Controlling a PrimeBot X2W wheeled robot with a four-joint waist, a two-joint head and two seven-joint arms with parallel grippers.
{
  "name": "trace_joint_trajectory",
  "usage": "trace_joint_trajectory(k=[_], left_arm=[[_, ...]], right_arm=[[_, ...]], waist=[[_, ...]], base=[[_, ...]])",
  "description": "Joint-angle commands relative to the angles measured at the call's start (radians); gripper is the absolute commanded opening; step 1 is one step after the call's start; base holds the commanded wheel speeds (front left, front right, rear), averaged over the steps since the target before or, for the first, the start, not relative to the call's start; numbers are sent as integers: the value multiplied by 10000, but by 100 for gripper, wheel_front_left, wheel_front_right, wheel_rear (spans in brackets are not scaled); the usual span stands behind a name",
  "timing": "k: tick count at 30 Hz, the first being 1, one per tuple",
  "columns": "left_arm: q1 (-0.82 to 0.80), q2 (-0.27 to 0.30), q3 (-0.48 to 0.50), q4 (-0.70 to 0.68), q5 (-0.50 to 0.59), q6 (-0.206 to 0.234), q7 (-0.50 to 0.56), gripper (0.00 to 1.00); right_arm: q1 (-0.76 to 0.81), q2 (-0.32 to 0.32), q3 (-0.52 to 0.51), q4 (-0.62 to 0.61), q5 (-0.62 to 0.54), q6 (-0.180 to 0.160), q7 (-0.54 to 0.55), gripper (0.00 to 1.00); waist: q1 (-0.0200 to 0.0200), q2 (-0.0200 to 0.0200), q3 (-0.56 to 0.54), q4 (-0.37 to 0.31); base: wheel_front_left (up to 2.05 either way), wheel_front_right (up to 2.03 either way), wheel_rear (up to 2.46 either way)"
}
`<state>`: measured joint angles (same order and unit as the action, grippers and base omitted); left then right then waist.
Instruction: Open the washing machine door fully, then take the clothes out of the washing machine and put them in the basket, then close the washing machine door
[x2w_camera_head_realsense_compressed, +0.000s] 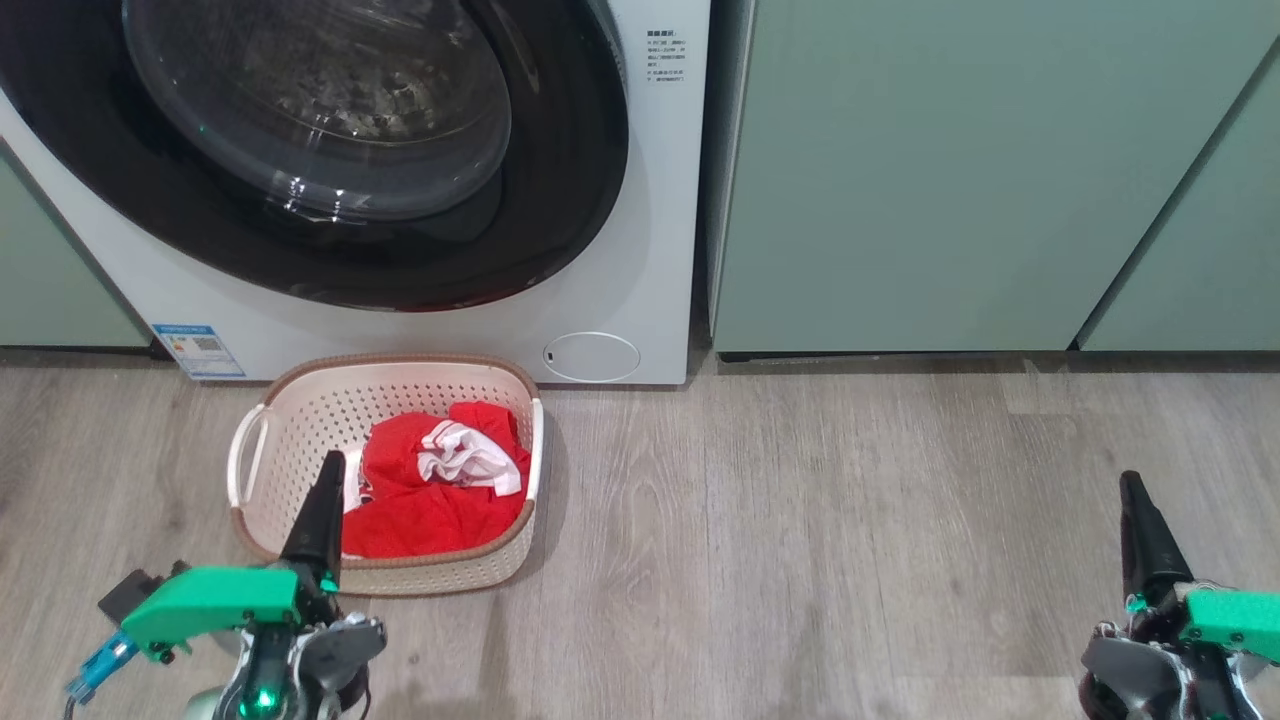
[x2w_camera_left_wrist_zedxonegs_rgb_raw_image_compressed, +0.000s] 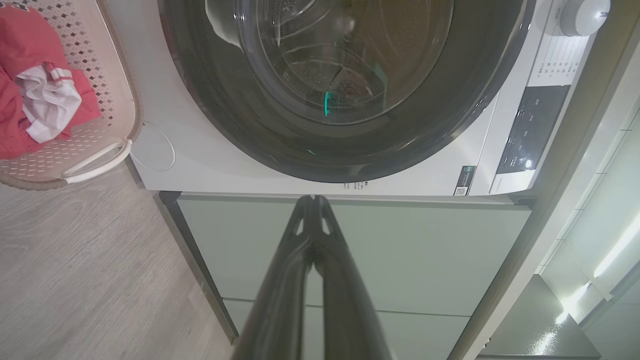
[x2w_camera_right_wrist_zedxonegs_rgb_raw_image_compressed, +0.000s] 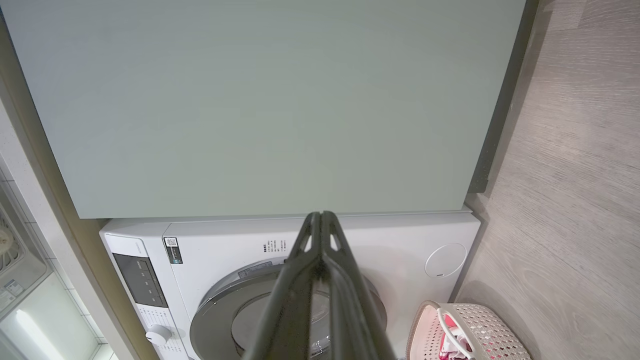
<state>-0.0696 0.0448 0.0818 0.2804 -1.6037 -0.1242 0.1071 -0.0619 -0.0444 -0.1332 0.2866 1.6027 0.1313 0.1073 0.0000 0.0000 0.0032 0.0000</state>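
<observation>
You are facing the big white washing machine (x2w_camera_head_realsense_compressed: 655, 250). It stands on the wood floor (x2w_camera_head_realsense_compressed: 800, 520), with a pale green cabinet (x2w_camera_head_realsense_compressed: 950, 170) just beside it on your right. The washing machine door (x2w_camera_head_realsense_compressed: 570, 180) is the round one with the wide black rim. It looks shut, flat against the front of the machine. You can see the steel drum through its clear window.

The basket (x2w_camera_head_realsense_compressed: 400, 362) sits on the floor right in front of the machine, below the door. The clothes (x2w_camera_head_realsense_compressed: 430, 510) lie inside the basket. They are red with a white striped bit on top, and they fill its right half.

Your left gripper (x2w_camera_head_realsense_compressed: 331, 462) is up in the air, away from the basket. Its two dark fingers are pressed tight together and hold nothing. In the head view its tip shows over the basket, just beside the left edge of the clothes. It does not touch them. In the left wrist view the left gripper (x2w_camera_left_wrist_zedxonegs_rgb_raw_image_compressed: 312, 199) points at the green cabinet, near the door's rim.

Your right gripper (x2w_camera_head_realsense_compressed: 1130, 480) is far off to the right, well apart from the basket and the clothes, over bare floor. Its fingers are pressed together too, with nothing between them. In the right wrist view the right gripper (x2w_camera_right_wrist_zedxonegs_rgb_raw_image_compressed: 322, 214) points at the line where the machine meets the cabinet.

A small round hatch (x2w_camera_head_realsense_compressed: 592, 357) sits low on the machine, just beside the basket's far right corner.
</observation>
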Motion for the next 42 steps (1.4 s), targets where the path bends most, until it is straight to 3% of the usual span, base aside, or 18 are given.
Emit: trace_joint_trajectory(k=[1,42], left_arm=[[-385,54,322,-354,-47,-65,63,0],[-384,54,321,-354,-49,-65,62,0]], right_arm=[[-460,-58,194,-418,59,-6,60,0],[-460,-58,195,-418,59,-6,59,0]], waist=[[0,0,-1,0],[0,0,-1,0]], base=[[0,0,0],[0,0,0]])
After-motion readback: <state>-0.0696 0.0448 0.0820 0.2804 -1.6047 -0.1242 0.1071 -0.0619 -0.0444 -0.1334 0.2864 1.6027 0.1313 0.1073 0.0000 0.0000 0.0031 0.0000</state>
